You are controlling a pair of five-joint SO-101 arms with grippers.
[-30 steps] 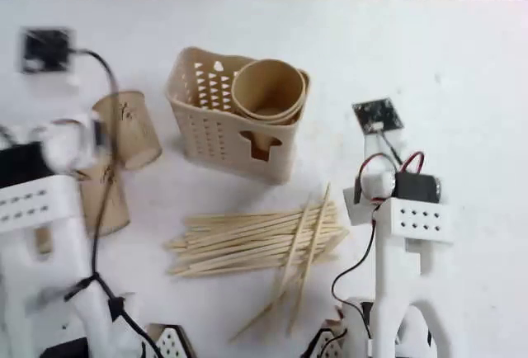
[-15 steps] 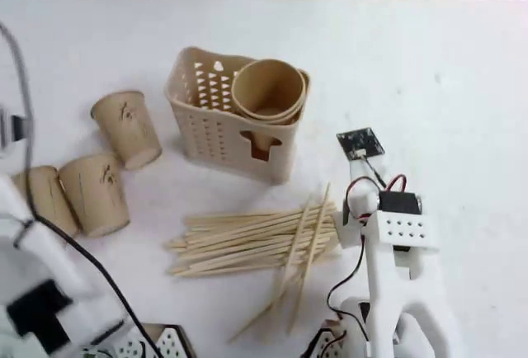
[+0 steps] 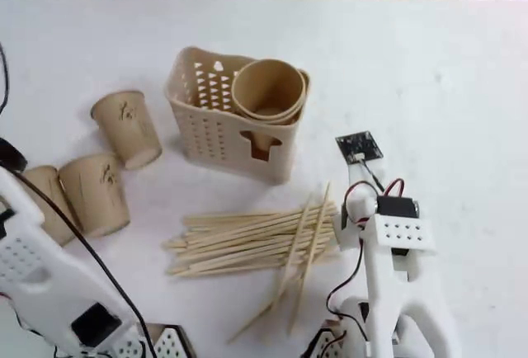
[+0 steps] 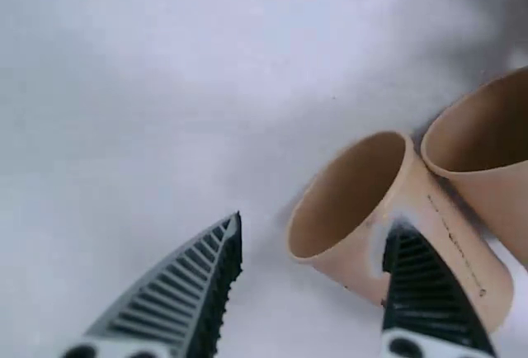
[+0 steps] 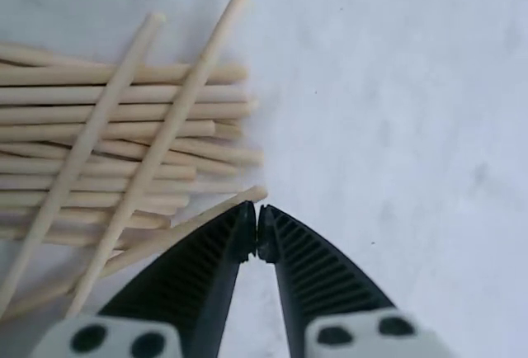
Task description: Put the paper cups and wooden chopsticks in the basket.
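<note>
Tan paper and pale wood on a white bench (image 3: 445, 61).

Half hidden behind the left arm (image 3: 49, 284), at the bench's eight o'clock: an end cup (image 3: 41, 197) on its side, with only part of its wall showing. Cut off by the frame edge in the left wrist view: a cropped cup (image 4: 487, 143), just the mouth and a strip of wall. Tucked under the right arm (image 3: 396, 267) at five o'clock and impossible to make out from above: that arm's own tool.

Left tool (image 4: 318, 226) spread wide and holding nothing, one finger (image 4: 412, 284) in front of a near cup (image 4: 355, 201) lying with its mouth open, the other finger over bare bench. Right tool (image 5: 256, 209) pinched shut, tips meeting with nothing between them, just beside the end of one stick.

Near the bench's middle, a cream basket (image 3: 206, 139) with perforated walls, upright, with stacked cups (image 3: 268, 90) standing inside at its three o'clock end.

At the basket's nine o'clock, a lone cup (image 3: 128, 127) on its side with a dark mark on its wall. At eight o'clock, a marked cup (image 3: 95, 193) touching the end cup.

At the basket's six o'clock, the chopsticks (image 3: 256, 238): a loose flat bundle lying roughly three to nine, with two or three sticks crossed over it at a slant. All out of the basket.
</note>
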